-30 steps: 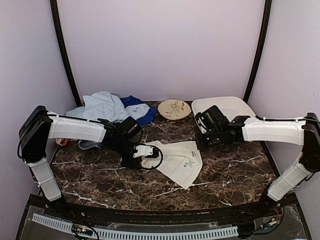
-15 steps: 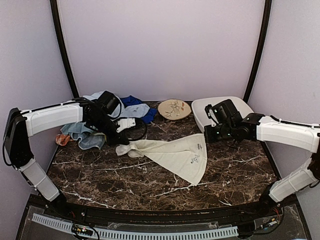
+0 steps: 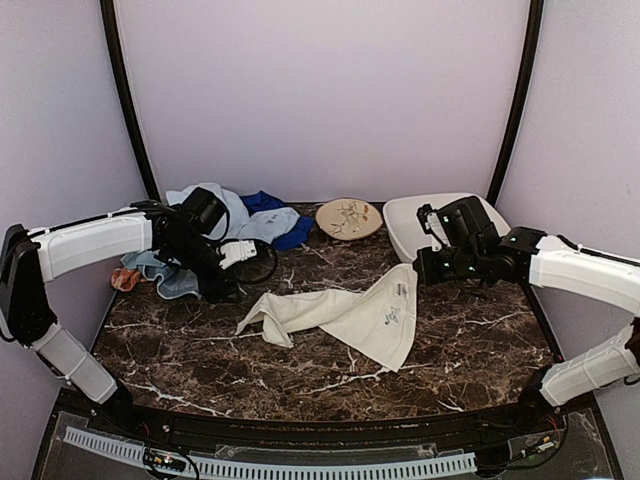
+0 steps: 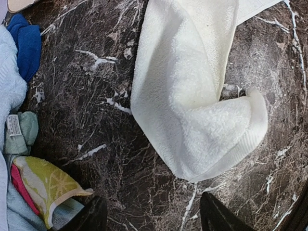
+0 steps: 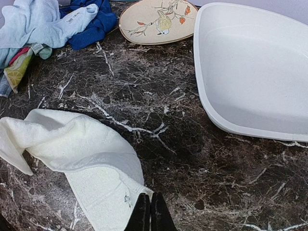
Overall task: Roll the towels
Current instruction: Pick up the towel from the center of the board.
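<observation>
A cream-white towel [image 3: 335, 313] lies stretched across the middle of the table, its left end folded over on itself [image 4: 192, 101]. My right gripper [image 5: 149, 215] is shut on the towel's right corner [image 5: 103, 192] and holds that corner raised [image 3: 402, 283]. My left gripper [image 4: 154, 219] is open over bare marble just short of the towel's left end, with nothing between its fingers. More towels are piled at the back left: light blue [image 3: 212, 208], royal blue [image 3: 272, 205], pale green [image 4: 21, 132] and yellow [image 4: 45, 185].
A round patterned plate [image 3: 348, 217] sits at the back centre. A white plastic tub [image 3: 445, 214] stands at the back right, just behind my right gripper [image 3: 414, 272]. Pale walls and dark posts close in the back and sides.
My left gripper let go of the towel's left end and drew back to the left. That end dropped onto the table. The right gripper shifted slightly right with its corner.
</observation>
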### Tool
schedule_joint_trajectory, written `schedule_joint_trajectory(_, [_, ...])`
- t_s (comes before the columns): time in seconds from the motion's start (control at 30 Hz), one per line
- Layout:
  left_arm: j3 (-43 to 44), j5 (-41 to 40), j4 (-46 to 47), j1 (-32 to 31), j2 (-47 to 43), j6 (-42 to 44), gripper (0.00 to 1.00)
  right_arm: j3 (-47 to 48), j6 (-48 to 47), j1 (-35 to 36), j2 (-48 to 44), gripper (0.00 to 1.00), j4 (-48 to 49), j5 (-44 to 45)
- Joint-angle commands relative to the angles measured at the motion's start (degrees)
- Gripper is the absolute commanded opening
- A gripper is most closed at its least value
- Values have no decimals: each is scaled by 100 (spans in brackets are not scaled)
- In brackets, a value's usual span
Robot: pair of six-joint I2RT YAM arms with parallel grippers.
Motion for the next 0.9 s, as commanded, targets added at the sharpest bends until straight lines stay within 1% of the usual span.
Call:
schedule_joint_trajectory(0.0, [39,728,-394,-167,-227,269,68,98,-79,-28,68,0,-14,19])
schedule_joint_trajectory(0.07, [-182,730,-350,-444,-335,457,68,129,-103,-40,131,0,-37,34])
schedule_joint_trajectory(0.13, [-368,500,-177,-787,-350,492,68,143,-104,-54,169,0,-25,21])
schedule_joint_trajectory(0.2, [-377,363,-88,-1017,-323,564,70,151,-75,-65,194,0,-12,-14])
schedule_joint_trajectory(0.3, [-2,352,-195,-1279,-235,848,75,168,-51,-67,231,0,-24,-38])
schedule_joint_trajectory(0.37, [382,323,-469,-1580,-34,1156,78,200,-58,-84,266,0,-55,-65])
schedule_joint_trajectory(0.43, [624,89,-684,-2048,255,1515,78,241,-43,-93,307,0,-83,-95])
schedule_joint_trajectory(0.53, [651,-262,-753,-2601,650,2125,77,283,17,-102,353,0,-82,-168])
schedule_joint_trajectory(0.6, [621,-456,-724,-2739,914,2489,76,288,65,-98,361,0,-68,-229])
schedule_joint_trajectory(0.7, [680,-644,-680,-2773,1298,2871,73,242,91,-102,337,0,-22,-288])
schedule_joint_trajectory(0.8, [754,-941,-396,-2773,1606,2993,69,261,64,-100,331,0,-33,-320])
schedule_joint_trajectory(0.87, [772,-1035,-202,-2773,1688,3051,69,283,31,-102,327,0,-44,-357])
